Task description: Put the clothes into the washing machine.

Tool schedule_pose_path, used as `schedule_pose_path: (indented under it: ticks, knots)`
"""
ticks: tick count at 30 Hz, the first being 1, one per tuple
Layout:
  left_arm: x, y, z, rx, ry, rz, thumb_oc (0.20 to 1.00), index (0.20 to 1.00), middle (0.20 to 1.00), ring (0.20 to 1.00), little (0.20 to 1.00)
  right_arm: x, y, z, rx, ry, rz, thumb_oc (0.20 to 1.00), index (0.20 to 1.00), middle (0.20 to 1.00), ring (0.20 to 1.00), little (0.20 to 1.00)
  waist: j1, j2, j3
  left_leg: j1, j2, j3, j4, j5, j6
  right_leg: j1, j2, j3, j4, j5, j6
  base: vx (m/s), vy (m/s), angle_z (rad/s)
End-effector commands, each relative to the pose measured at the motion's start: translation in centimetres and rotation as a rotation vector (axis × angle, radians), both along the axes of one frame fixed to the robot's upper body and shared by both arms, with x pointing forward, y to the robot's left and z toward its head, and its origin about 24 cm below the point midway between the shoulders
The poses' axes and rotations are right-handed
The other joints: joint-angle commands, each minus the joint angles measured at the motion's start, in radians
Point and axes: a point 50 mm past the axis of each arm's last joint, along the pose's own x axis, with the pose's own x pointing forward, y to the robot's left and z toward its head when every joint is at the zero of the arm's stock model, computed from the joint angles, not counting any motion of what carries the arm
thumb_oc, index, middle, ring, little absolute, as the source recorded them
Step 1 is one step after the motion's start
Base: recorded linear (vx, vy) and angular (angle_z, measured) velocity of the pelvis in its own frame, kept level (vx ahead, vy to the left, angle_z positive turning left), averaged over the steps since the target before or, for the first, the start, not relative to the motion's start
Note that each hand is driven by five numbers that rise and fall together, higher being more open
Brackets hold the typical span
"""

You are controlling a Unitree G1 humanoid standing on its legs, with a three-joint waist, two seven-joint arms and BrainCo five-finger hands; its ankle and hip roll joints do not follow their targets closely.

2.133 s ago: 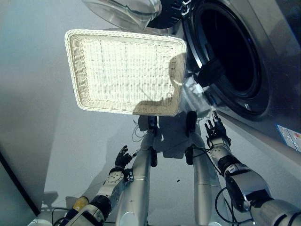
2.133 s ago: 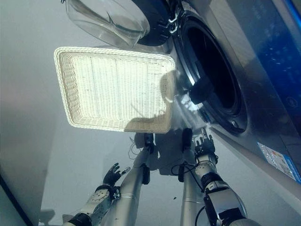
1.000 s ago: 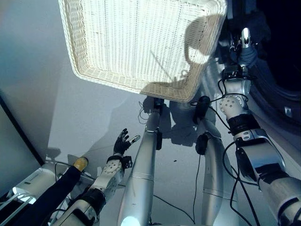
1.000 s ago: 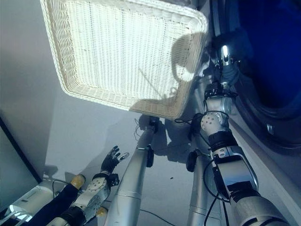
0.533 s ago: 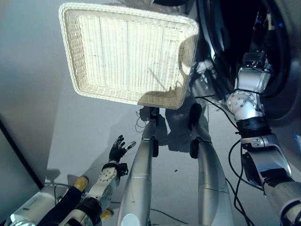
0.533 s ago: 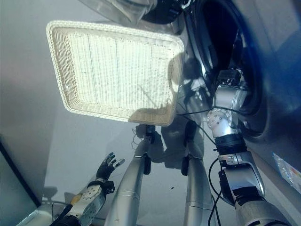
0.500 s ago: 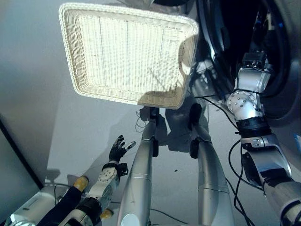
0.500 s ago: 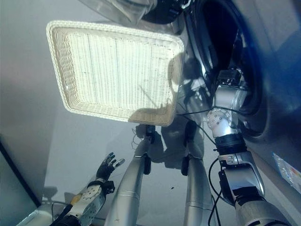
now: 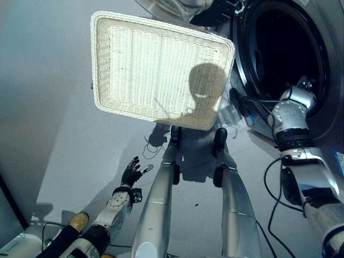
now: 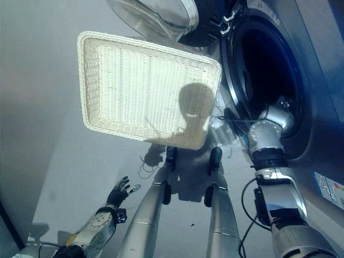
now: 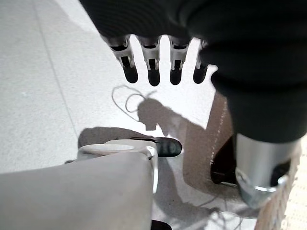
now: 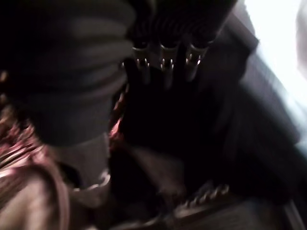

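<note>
Inside: right hand (image 12: 163, 62) in washing machine (image 9: 279, 48)

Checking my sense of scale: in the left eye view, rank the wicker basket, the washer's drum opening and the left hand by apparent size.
1. Wicker basket
2. Drum opening
3. Left hand, plainly smallest.

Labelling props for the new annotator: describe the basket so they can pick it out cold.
Start at the front-loading washing machine with its round dark drum opening. On the grey floor beside that opening lies a shallow rectangular white wicker basket, with nothing in it. It is the one woven, pale thing there; the clear domed machine door next to it is smooth and glassy.
</note>
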Motion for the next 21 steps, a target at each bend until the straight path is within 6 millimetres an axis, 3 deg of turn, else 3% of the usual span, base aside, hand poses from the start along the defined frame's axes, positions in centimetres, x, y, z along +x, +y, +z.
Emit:
schedule_pose_path:
  ticks: [1, 2, 3, 5, 8, 11, 12, 13, 16, 19, 21]
  knots:
    - [-1.2, -0.2, -1.0, -0.036, 0.037, 0.047, 1.000, 1.000, 1.000, 1.000, 1.000, -1.2, -2.8, 0.1, -0.317, -0.027, 0.054, 1.000, 1.000, 1.000, 1.000, 1.000, -0.020, 0.075, -0.021, 0.032, -0.027, -0.014, -0.049, 0.001, -0.018, 0.003, 0.082, -0.070, 0.022, -0.017, -0.004, -0.01, 0.079, -0.08]
    - [-1.1, -0.3, -1.0, -0.041, 0.035, 0.054, 1.000, 1.000, 1.000, 1.000, 1.000, -0.7, -1.3, -1.4, -0.443, -0.012, 0.143, 1.000, 1.000, 1.000, 1.000, 1.000, -0.021, 0.075, -0.021, 0.037, -0.030, -0.014, -0.051, 0.002, -0.017, 0.009, 0.083, -0.067, 0.022, -0.021, -0.006, -0.07, 0.091, -0.06]
    - [-1.1, -0.2, -1.1, -0.042, 0.038, 0.069, 1.000, 1.000, 1.000, 1.000, 1.000, -0.5, 0.9, -4.0, -0.699, 0.031, 0.269, 1.000, 1.000, 1.000, 1.000, 1.000, -0.025, 0.068, -0.021, 0.050, -0.039, -0.017, -0.044, -0.008, -0.014, 0.021, 0.082, -0.064, 0.024, -0.027, -0.007, -0.08, 0.071, -0.04]
    - [-1.1, 0.1, -1.2, -0.041, 0.045, 0.083, 1.000, 1.000, 1.000, 1.000, 1.000, -1.0, 2.3, -6.3, -0.919, 0.082, 0.336, 1.000, 1.000, 1.000, 1.000, 1.000, -0.033, 0.054, -0.021, 0.055, -0.043, -0.013, -0.031, -0.013, -0.013, 0.030, 0.078, -0.065, 0.020, -0.021, -0.006, -0.08, 0.043, -0.03]
    - [-1.4, 0.5, -1.5, -0.036, 0.060, 0.093, 1.000, 1.000, 1.000, 1.000, 1.000, -1.9, 2.6, -8.5, -1.087, 0.118, 0.383, 1.000, 1.000, 1.000, 1.000, 1.000, -0.042, 0.041, -0.021, 0.070, -0.046, -0.009, -0.019, -0.024, -0.011, 0.050, 0.076, -0.065, 0.017, -0.022, -0.007, -0.04, 0.020, -0.08]
    - [-2.2, 1.5, -2.4, -0.029, 0.099, 0.111, 1.000, 1.000, 1.000, 1.000, 1.000, -3.2, 3.0, -11.1, -1.404, 0.226, 0.404, 1.000, 1.000, 1.000, 1.000, 1.000, -0.055, 0.018, -0.021, 0.115, -0.052, 0.002, 0.003, -0.047, -0.009, 0.105, 0.075, -0.072, 0.014, -0.028, -0.005, -0.06, 0.021, 0.00]
    - [-2.2, 1.5, -2.4, -0.029, 0.100, 0.112, 1.000, 1.000, 1.000, 1.000, 1.000, -3.2, 3.1, -11.1, -1.404, 0.227, 0.405, 1.000, 1.000, 1.000, 1.000, 1.000, -0.055, 0.018, -0.021, 0.116, -0.052, 0.001, 0.003, -0.047, -0.009, 0.106, 0.075, -0.072, 0.014, -0.028, -0.005, -0.08, 0.055, 0.06]
    - [-2.7, 2.0, -2.9, -0.027, 0.124, 0.120, 1.000, 1.000, 1.000, 1.000, 1.000, -3.6, 3.1, -11.5, -1.629, 0.335, 0.374, 1.000, 1.000, 1.000, 1.000, 1.000, -0.059, 0.009, -0.021, 0.152, -0.050, 0.008, 0.004, -0.056, -0.010, 0.145, 0.071, -0.078, 0.004, -0.027, -0.001, -0.04, 0.034, 0.03]
    - [-3.8, 2.8, -3.8, -0.031, 0.170, 0.144, 1.000, 1.000, 1.000, 1.000, 1.000, -4.3, 3.1, -12.5, -1.757, 0.420, 0.394, 1.000, 1.000, 1.000, 1.000, 1.000, -0.066, -0.007, -0.021, 0.235, -0.038, 0.017, -0.020, -0.059, -0.015, 0.223, 0.066, -0.079, -0.027, -0.023, 0.009, -0.05, 0.062, 0.04]
    - [-4.3, 3.4, -4.4, -0.035, 0.196, 0.157, 1.000, 1.000, 1.000, 1.000, 1.000, -4.7, 3.1, -13.5, -1.776, 0.438, 0.424, 1.000, 1.000, 1.000, 1.000, 1.000, -0.070, -0.017, -0.021, 0.293, -0.031, 0.023, -0.048, -0.055, -0.018, 0.277, 0.061, -0.078, -0.058, -0.012, 0.019, -0.05, 0.041, 0.05]
    - [-5.1, 4.1, -5.2, -0.035, 0.248, 0.161, 1.000, 1.000, 1.000, 1.000, 1.000, -5.5, 3.7, -16.2, -1.752, 0.516, 0.490, 1.000, 1.000, 1.000, 1.000, 1.000, -0.071, -0.033, -0.021, 0.380, -0.022, 0.030, -0.069, -0.068, -0.024, 0.362, 0.052, -0.074, -0.086, -0.013, 0.033, -0.03, 0.005, 0.06]
